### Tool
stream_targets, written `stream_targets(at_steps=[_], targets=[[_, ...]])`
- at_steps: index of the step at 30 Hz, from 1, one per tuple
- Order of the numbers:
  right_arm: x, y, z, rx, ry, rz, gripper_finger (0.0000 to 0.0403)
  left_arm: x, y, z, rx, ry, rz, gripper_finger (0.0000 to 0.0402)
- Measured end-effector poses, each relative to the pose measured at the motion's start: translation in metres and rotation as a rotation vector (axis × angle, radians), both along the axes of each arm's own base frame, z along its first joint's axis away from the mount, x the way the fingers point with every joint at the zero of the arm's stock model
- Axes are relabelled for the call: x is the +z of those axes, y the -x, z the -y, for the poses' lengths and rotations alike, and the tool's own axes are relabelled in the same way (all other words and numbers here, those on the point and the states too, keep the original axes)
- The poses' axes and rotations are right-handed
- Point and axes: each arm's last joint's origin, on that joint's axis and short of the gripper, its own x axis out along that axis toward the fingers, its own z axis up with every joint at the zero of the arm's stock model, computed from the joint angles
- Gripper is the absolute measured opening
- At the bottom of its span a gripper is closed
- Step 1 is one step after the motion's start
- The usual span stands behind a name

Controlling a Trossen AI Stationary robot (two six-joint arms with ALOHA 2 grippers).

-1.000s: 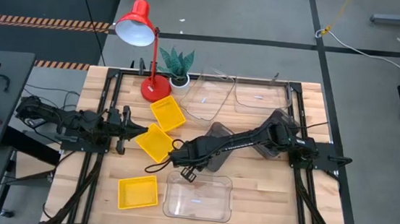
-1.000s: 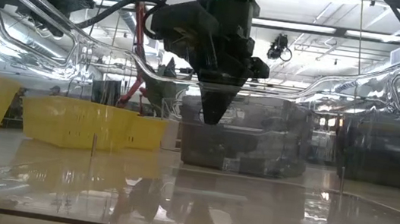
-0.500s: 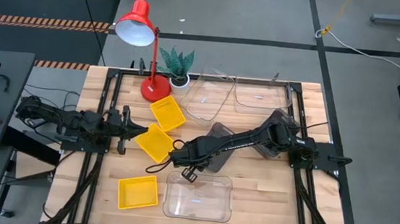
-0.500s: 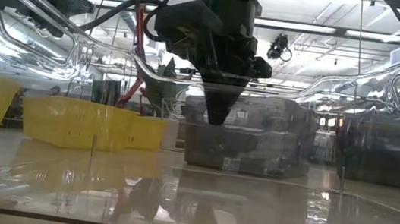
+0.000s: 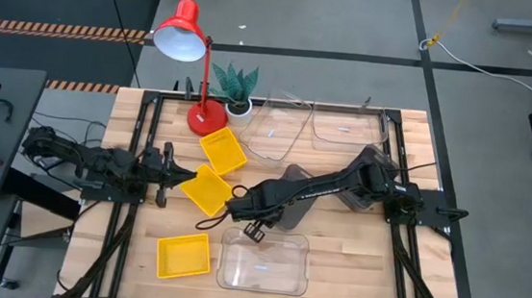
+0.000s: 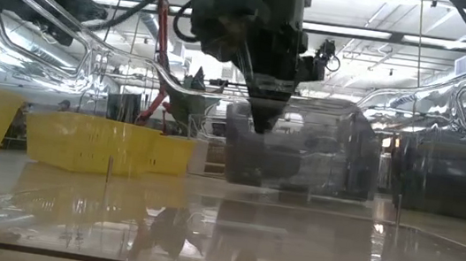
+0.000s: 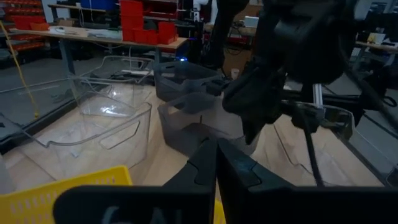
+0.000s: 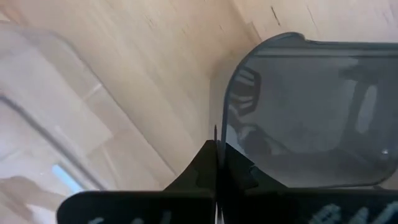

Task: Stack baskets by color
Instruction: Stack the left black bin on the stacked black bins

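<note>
My right gripper (image 5: pixel 241 206) reaches to the table's middle, points down and is shut on a dark grey basket (image 5: pixel 290 182). A second grey basket (image 5: pixel 365 180) lies under the right arm farther right. Three yellow baskets (image 5: pixel 222 152) (image 5: pixel 206 191) (image 5: pixel 184 258) lie left of centre. Two clear baskets (image 5: pixel 277 131) (image 5: pixel 345 127) sit at the far edge, and a third clear basket (image 5: pixel 264 263) sits at the near edge. My left gripper (image 5: pixel 177 171) is shut, level, just left of the middle yellow basket, holding nothing. My right gripper pinches the dark grey basket's wall at its rim (image 8: pixel 216 127), near a rounded corner, one finger inside and one outside. The fingers come from above, pointing down. The held side (image 6: pixel 254 138) is raised; whether the far side rests on the table I cannot tell.
A red desk lamp (image 5: pixel 187 36) and a small green plant (image 5: pixel 236 84) stand at the far left. Black frame rails (image 5: pixel 141 148) run along both sides of the wooden table. Bare wood (image 5: pixel 353 263) lies at the near right.
My right gripper has drawn the dark grey basket up a little. In the low view the basket has tipped and shifted slightly to the right of where it sat flat on the table.
</note>
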Motion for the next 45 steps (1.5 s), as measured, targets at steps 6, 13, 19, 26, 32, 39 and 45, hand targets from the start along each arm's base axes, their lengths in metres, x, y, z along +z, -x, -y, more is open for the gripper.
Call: stream_targets(at_steps=[6, 13, 19, 26, 32, 39, 45], targets=[[0.013, -0.001, 0.0, 0.0, -0.001, 0.014, 0.0002, 0.0, 0.0, 0.0, 0.0, -0.001, -0.001, 0.0019], [0.03, 0.003, 0.001, -0.015, 0.031, 0.001, 0.0002, -0.001, 0.0, 0.0, 0.0, -0.002, -0.006, 0.0021], [0.042, 0.004, 0.002, -0.019, 0.043, 0.015, 0.0002, -0.001, 0.0, 0.0, 0.0, -0.002, -0.006, 0.0014], [0.052, 0.007, 0.003, -0.019, 0.05, 0.004, 0.0002, -0.001, 0.0, 0.0, 0.0, -0.002, -0.007, 0.0022], [0.059, 0.009, 0.003, -0.004, 0.056, 0.009, 0.0003, -0.001, 0.0, 0.0, 0.0, -0.003, -0.008, 0.0021], [0.078, 0.018, 0.0, 0.013, 0.05, 0.054, 0.0003, -0.001, 0.0, 0.0, 0.0, -0.003, -0.009, 0.0019], [0.108, 0.033, 0.002, 0.001, 0.081, 0.135, 0.0003, -0.001, 0.0, 0.0, 0.0, 0.003, -0.009, 0.0027]])
